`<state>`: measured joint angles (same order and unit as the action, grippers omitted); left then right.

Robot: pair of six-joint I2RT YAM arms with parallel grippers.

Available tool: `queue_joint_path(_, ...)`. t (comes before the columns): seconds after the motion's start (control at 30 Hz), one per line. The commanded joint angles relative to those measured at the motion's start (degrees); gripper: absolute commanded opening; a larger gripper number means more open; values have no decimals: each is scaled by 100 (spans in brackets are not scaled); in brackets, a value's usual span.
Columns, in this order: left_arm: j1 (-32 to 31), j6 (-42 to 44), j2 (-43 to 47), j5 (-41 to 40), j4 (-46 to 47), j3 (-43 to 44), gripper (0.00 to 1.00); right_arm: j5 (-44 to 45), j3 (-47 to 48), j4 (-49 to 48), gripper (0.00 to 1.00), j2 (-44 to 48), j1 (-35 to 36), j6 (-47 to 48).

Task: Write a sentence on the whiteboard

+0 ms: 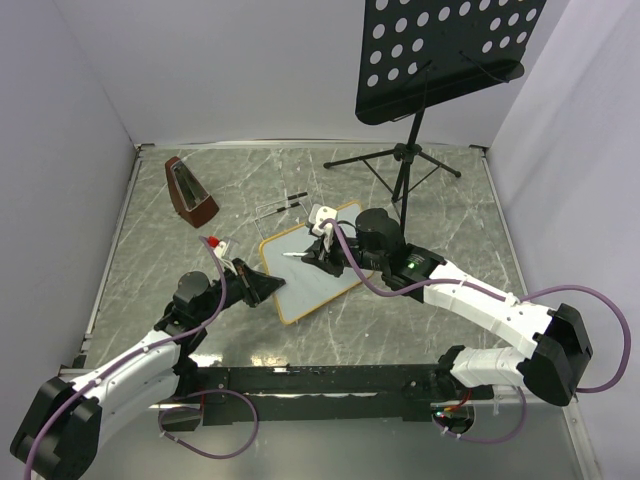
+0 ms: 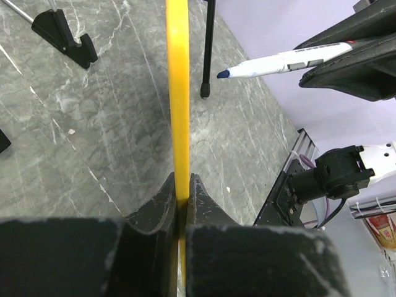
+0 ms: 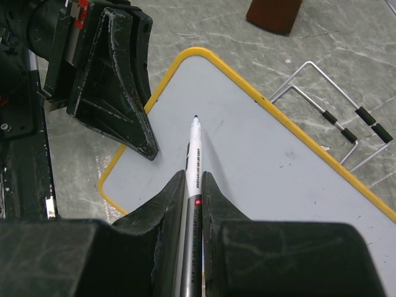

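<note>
L gripper (image 2: 180, 185) is clamping board (image 1: 312, 285) at its 8 o'clock edge, long axis running 8–2, while R gripper (image 3: 195, 179) is pinching marker (image 3: 193, 145), tip pointing 9 o'clock.

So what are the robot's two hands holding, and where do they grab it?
The left gripper pinches the whiteboard by its yellow frame edge. The right gripper grips a blue-tipped marker by its barrel.

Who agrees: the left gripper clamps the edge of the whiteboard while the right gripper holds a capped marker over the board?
Wrong in one respect: the marker is uncapped, its blue tip bare, as the left wrist view shows. Otherwise yes: the left gripper clamps the edge of the whiteboard while the right gripper holds the marker over the board.
</note>
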<state>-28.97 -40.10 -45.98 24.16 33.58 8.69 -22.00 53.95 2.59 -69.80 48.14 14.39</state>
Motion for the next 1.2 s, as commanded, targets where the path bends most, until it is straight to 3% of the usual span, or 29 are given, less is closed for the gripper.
queue_joint_path(0.0,-12,37,98,71,834,80,1,20,36,-180,0,54,55,-15)
queue_joint_path(1.17,-12,11,150,71,843,63,1,-155,71,-57,0,2,55,160)
